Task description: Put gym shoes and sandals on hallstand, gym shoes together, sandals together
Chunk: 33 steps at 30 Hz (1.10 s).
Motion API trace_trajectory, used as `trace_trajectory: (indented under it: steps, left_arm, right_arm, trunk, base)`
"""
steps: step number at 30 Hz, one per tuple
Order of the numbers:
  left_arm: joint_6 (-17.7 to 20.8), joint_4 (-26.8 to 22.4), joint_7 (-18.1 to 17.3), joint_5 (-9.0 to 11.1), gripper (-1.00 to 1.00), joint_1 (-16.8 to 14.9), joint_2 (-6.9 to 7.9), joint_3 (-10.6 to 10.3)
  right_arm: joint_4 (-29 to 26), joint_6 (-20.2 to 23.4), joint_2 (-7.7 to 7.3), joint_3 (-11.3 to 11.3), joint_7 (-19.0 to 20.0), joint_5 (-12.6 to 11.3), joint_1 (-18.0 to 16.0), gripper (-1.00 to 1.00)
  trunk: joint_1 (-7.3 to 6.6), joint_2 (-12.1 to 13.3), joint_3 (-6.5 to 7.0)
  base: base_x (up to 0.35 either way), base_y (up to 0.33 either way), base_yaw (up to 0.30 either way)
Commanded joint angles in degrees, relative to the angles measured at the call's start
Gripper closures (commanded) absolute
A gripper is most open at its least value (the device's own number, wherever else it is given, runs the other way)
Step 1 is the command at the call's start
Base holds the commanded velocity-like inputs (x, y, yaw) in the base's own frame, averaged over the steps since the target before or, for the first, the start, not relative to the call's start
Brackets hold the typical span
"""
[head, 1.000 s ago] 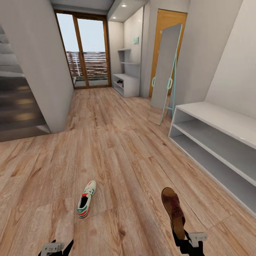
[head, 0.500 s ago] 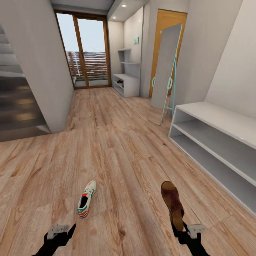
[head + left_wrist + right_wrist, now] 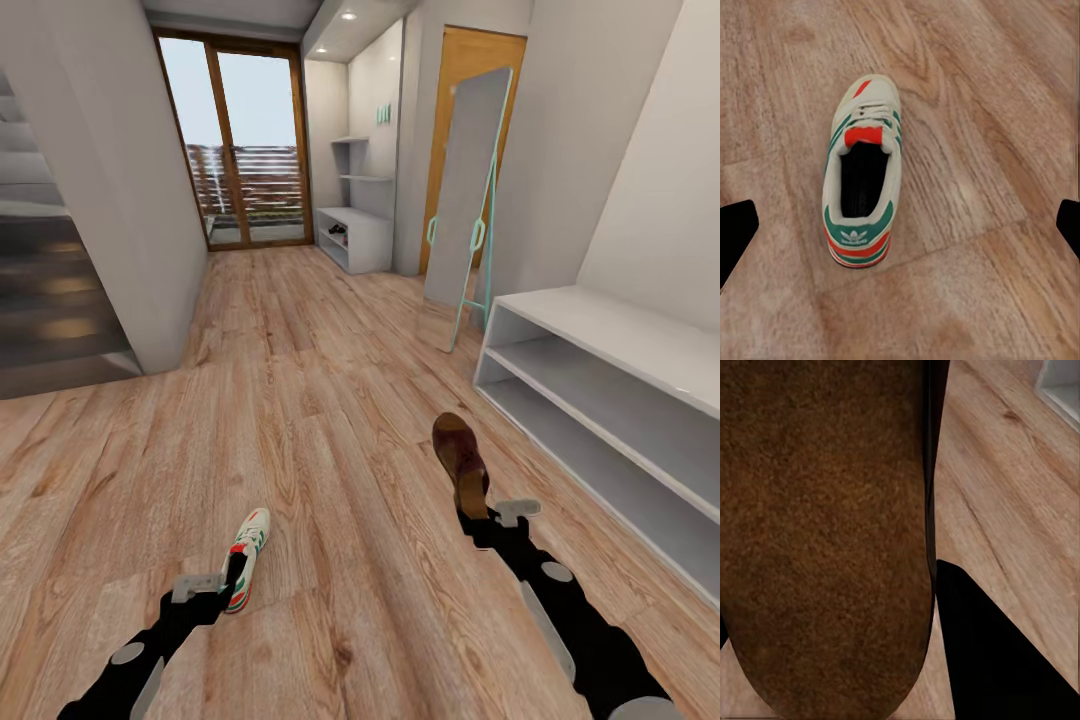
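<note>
One cream gym shoe (image 3: 250,553) with green stripes lies on the wood corridor floor (image 3: 330,420), toe pointing away from me. My left gripper (image 3: 222,585) hangs open over its heel. In the left wrist view the gym shoe (image 3: 862,191) lies between the spread fingertips (image 3: 735,232). My right gripper (image 3: 478,520) is shut on the heel end of a dark brown sandal (image 3: 460,458), held above the floor. The sandal's sole (image 3: 825,532) sits close against a black finger (image 3: 997,652). The hallstand (image 3: 360,235) stands far down the corridor by the glass door.
A plain white two-bay bench (image 3: 600,400) runs along the right wall. A tall leaning mirror (image 3: 465,200) stands beyond it. A grey wall corner (image 3: 130,220) and stairs are on the left. A small dark thing (image 3: 338,232) lies in the hallstand's bay.
Both arms have reached forward. The right gripper has carried the sandal up and away from me. The left gripper has moved over the gym shoe's heel.
</note>
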Motion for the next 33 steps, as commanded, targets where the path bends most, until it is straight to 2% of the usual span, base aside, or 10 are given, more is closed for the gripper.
trace_trajectory:
  steps: [1, 4, 15, 28, 33]
  left_arm:
    - [-0.54, 0.04, -0.40, -0.62, -1.00, -0.06, -0.08, 0.47]
    - [-1.16, 0.06, -0.38, -0.63, -1.00, -0.08, -0.24, 0.47]
    - [-1.50, 0.07, -0.48, -0.68, -1.00, -0.09, -0.22, 0.56]
    - [-1.51, 0.07, -0.49, -0.60, -1.00, -0.09, -0.10, 0.41]
    - [-1.65, -0.07, -0.49, -0.66, -1.00, -0.07, -0.18, 0.39]
  right_arm:
    - [-0.18, 0.96, -0.05, 0.13, -0.03, -0.69, -0.33, 1.00]
    - [-0.32, 2.69, -0.11, 0.25, -0.02, -0.29, -1.18, 1.00]
    - [-0.55, 3.34, -0.63, 0.29, 0.07, -0.22, -1.48, 1.00]
    - [-0.56, 3.35, -0.51, 0.30, 0.07, -0.22, -1.49, 1.00]
    - [-0.57, 3.35, -0.39, 0.32, 0.07, -0.22, -1.49, 1.00]
  trunk:
    - [-0.01, -0.02, -0.05]
    - [-0.01, -0.02, -0.05]
    - [-0.01, -0.02, -0.05]
    - [-0.01, -0.02, -0.05]
    - [-0.01, -0.02, -0.05]
  base:
    - [0.000, 0.000, 0.000]
    - [0.099, 0.000, 0.000]
    - [0.296, 0.017, 0.000]
    - [0.265, 0.196, -0.003]
    - [0.084, 0.078, -0.182]
